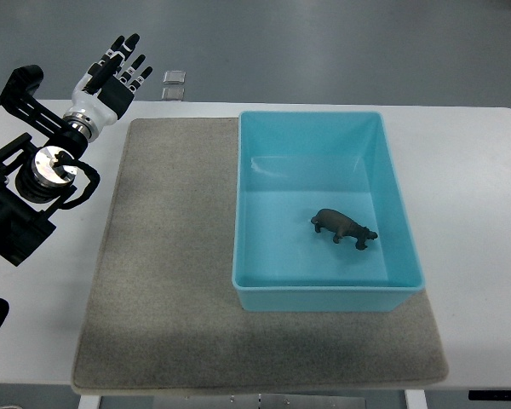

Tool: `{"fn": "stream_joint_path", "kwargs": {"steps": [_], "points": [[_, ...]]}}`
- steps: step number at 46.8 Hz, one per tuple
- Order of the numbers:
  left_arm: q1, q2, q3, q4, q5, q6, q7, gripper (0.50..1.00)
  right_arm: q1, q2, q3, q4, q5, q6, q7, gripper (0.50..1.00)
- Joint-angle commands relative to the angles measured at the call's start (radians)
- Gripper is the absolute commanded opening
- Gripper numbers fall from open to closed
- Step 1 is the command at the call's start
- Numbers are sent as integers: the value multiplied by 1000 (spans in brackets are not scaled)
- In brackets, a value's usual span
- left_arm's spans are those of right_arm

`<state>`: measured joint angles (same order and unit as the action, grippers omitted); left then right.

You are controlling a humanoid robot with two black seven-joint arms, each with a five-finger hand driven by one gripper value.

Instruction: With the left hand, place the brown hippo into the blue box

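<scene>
Brown hippo (344,227) stands inside blue box (395,183) — left hand (112,78) empty, fingers extended.

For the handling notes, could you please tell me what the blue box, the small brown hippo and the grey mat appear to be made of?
Blue box: likely moulded plastic, smooth with a soft sheen on its walls.
Brown hippo: probably hard plastic or rubber, dark and matte.
Grey mat: looks like felt or similar fabric, fuzzy and non-reflective.

The left arm (36,175) enters from the left edge of the top view and runs upward and to the right. Its black joints and silver wrist collar are visible. The left hand (111,78) sits at the upper left, fingers extended, spread apart and pointing up-right, holding nothing. The right arm does not appear.
</scene>
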<state>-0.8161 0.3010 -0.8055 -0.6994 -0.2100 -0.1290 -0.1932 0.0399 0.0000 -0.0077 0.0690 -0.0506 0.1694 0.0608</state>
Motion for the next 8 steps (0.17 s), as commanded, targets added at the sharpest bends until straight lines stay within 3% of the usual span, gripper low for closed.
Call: {"fn": "stream_joint_path", "kwargs": {"steps": [1, 8], "points": [[0, 1, -1, 0, 0, 0, 0, 999, 0, 0, 0, 5, 2, 2, -1, 936], [2, 1, -1, 0, 0, 0, 0, 999, 0, 0, 0, 12, -6, 13, -1, 936]]}}
